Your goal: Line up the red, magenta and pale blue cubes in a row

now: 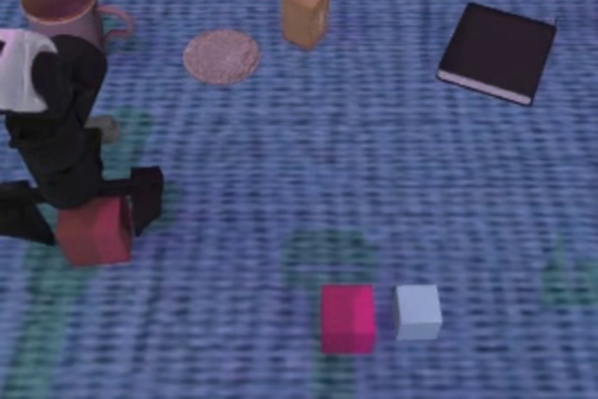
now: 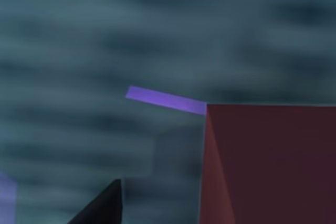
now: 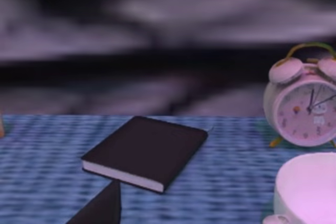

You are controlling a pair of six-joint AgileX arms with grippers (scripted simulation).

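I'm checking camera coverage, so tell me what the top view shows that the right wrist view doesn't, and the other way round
Only the top view shows the left claw at the red cube, the magenta cube, the pale blue cube, a mug, a coaster and an orange block. Only the right wrist view shows an alarm clock and a white cup. Both show the black book on the blue cloth.

Left arm reaches low at the table's left, tool [image 1: 89, 207] fingers seemingly spread.
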